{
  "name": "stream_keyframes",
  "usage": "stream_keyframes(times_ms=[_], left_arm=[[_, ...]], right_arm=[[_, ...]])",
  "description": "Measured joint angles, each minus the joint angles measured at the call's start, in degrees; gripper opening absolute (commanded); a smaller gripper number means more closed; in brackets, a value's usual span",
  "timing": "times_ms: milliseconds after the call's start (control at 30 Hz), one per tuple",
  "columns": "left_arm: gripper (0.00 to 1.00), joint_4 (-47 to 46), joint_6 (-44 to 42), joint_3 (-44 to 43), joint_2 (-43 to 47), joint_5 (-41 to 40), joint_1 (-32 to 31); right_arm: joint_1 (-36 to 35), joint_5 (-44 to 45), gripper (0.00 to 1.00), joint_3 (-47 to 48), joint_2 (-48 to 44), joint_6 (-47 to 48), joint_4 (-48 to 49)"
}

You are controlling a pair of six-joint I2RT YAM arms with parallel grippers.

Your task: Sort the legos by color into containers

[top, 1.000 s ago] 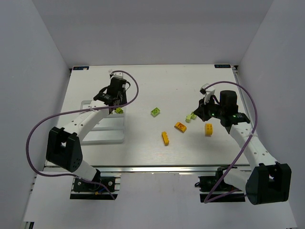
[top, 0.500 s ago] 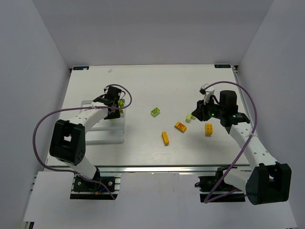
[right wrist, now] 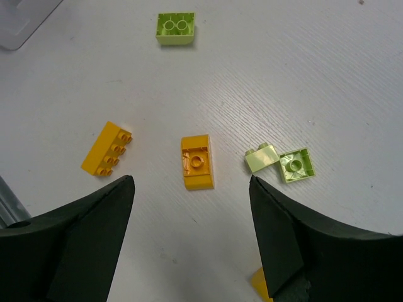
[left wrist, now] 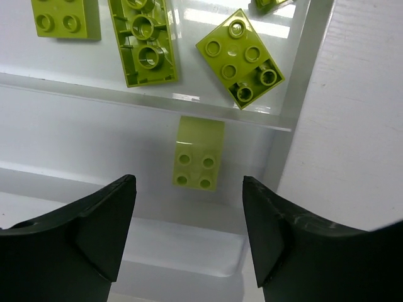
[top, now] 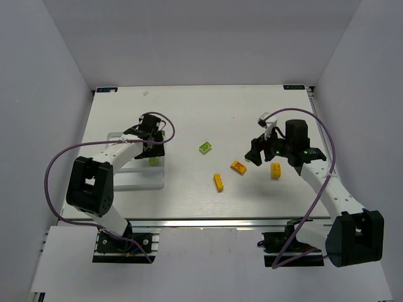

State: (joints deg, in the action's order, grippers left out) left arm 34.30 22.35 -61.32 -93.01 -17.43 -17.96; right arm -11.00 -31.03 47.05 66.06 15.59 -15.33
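At bench (top: 189, 119) left, over the white tray (top: 135, 179): left fingers (left wrist: 94, 233) spread wide, nothing held. A lone lime brick (left wrist: 200, 154), studs showing, lies in the compartment straight below, framed between them. At least three more lime bricks (left wrist: 143, 41) lie past the divider (left wrist: 94, 88) in the next compartment.

Bench right: right fingers (right wrist: 82, 239) also apart and empty, hanging above an upturned orange brick (right wrist: 197, 162). In the wrist view, a second orange brick (right wrist: 107, 149) lies to its left and two small lime pieces (right wrist: 262, 158) touch each other on its right. A far lime brick (right wrist: 175, 29) lies beyond. A yellow brick (top: 276, 170) rests beside the right arm.
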Motion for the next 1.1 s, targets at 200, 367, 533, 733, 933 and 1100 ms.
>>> stream_keyframes(times_ms=[200,367,533,733,933,1100], left_arm=[[0.31,-2.01,-0.33,1.75,6.56,4.68,-0.44],[0.31,-10.82,-1.64,9.51,24.57,15.78,-0.96],[0.67,-17.38,-3.76,12.28,29.55,24.46,-1.05],[0.76,-17.68,-5.9,14.64,32.11,28.24,-1.03],[0.76,-18.69,-6.43,15.89,38.49,28.85,-1.05],[0.76,-18.99,-6.54,15.89,39.43,28.83,-1.05]], right_arm=[[-2.45,1.46,0.85,-0.02,0.55,1.38,0.63],[-5.29,6.01,0.86,0.42,6.19,3.58,1.29],[-5.7,9.97,0.85,4.94,14.05,6.12,-0.26],[-5.64,9.03,0.8,12.74,18.75,12.07,-2.73],[-6.45,6.12,0.7,17.14,22.67,19.19,-6.32],[-7.21,5.62,0.66,17.73,24.7,25.09,-10.03]])
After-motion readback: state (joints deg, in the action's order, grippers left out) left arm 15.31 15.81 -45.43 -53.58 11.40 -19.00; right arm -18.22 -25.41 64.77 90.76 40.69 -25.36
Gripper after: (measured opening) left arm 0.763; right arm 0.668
